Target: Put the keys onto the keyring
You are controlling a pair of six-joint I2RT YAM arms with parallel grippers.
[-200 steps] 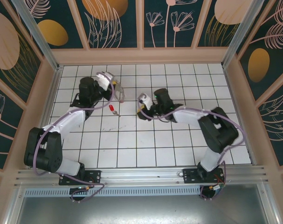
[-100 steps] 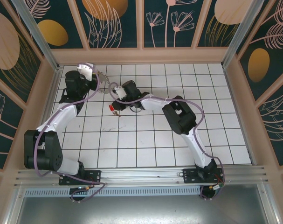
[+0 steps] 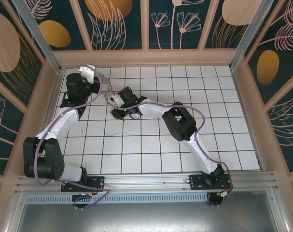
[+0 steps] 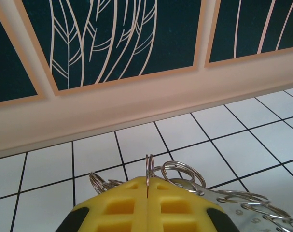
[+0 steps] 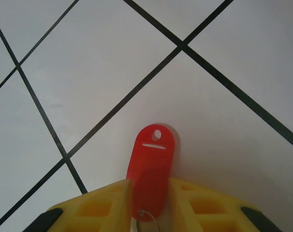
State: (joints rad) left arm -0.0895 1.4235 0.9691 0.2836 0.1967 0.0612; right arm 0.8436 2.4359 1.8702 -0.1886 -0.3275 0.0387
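Note:
A key (image 5: 153, 166) with a red oval plastic head lies flat on a white floor tile. My right gripper (image 5: 151, 198) is down over it, open a little, a yellow finger (image 5: 110, 203) close against each side of the head. In the top view the right gripper (image 3: 116, 107) sits left of centre. My left gripper (image 4: 148, 193) is shut on the keyring (image 4: 177, 171), whose silvery rings stick up between and beside its yellow pads. From above, the left gripper (image 3: 94, 76) holds the keyring (image 3: 106, 81) up near the back left corner.
The back wall (image 4: 136, 101) with its pale skirting stands just behind the left gripper. The right arm (image 3: 180, 121) stretches diagonally across the tiled floor (image 3: 151, 145) from its base at the near right. The side wall (image 3: 49, 96) is close on the left.
The right arm has swung left across the floor and lowered its gripper over the red key. The left gripper has drawn back toward the far left corner with the keyring.

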